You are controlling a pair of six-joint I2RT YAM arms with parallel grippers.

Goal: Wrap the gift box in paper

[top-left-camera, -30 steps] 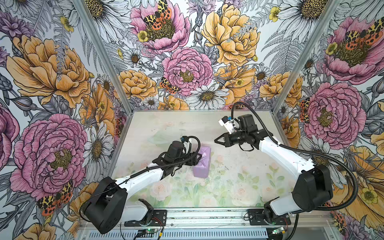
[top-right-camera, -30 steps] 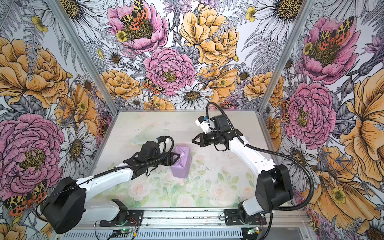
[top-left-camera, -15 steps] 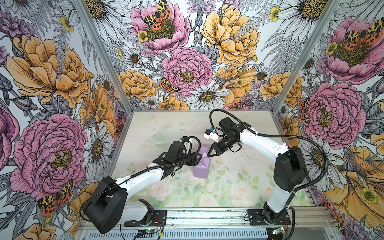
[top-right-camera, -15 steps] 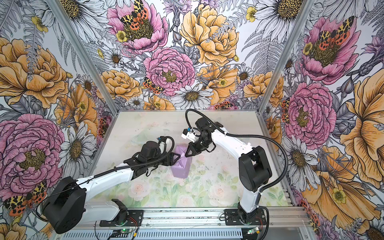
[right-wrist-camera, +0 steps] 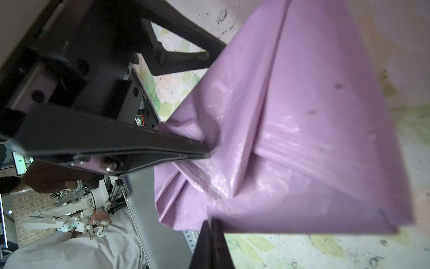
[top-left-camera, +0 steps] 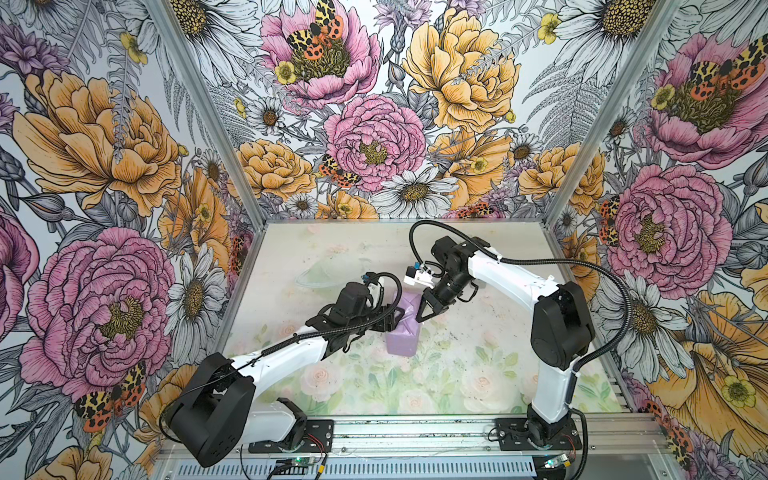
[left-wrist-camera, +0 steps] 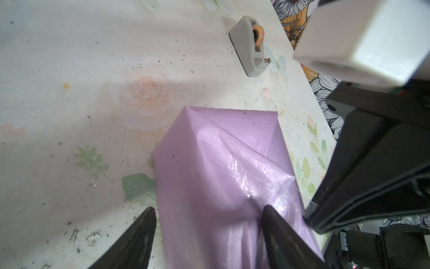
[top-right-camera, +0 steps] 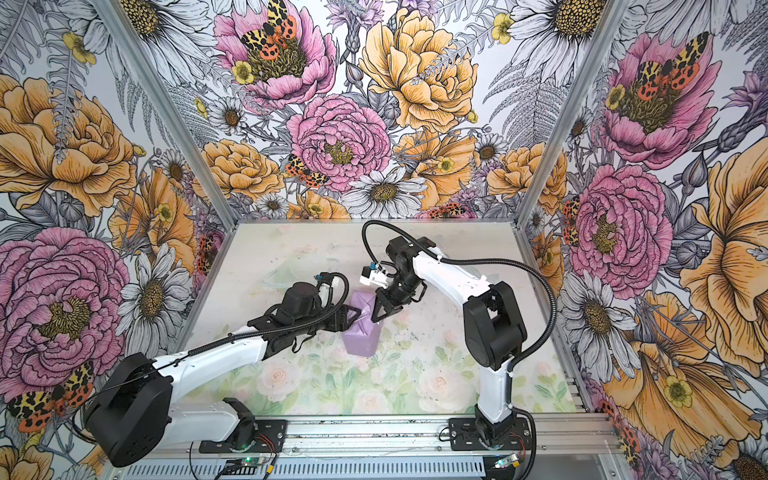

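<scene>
The gift box is fully covered by the paper [top-left-camera: 402, 336] and shows only as a lilac block [top-right-camera: 359, 338] in mid-table. My left gripper [top-left-camera: 395, 318] reaches in from the left, open. In the left wrist view one finger [left-wrist-camera: 139, 235] stands beside the block's side, and the other [left-wrist-camera: 279, 235] presses on the creased paper [left-wrist-camera: 221, 163] on top. My right gripper [top-left-camera: 419, 318] is shut, its tips [right-wrist-camera: 213, 224] at the block's right edge [right-wrist-camera: 302, 139]. A small clear strip [left-wrist-camera: 310, 207], apparently tape, sits pinched at those tips.
A grey tape dispenser [left-wrist-camera: 250, 46] with an orange core stands on the table beyond the block, near the floral wall. The right arm's elbow [top-left-camera: 561, 324] rises at the right. A faint clear plastic shape [top-left-camera: 332, 272] lies at the back left.
The right arm has swung in from the back right and come down, its shut tips now at the block's right edge. The left gripper and the block have stayed put.
</scene>
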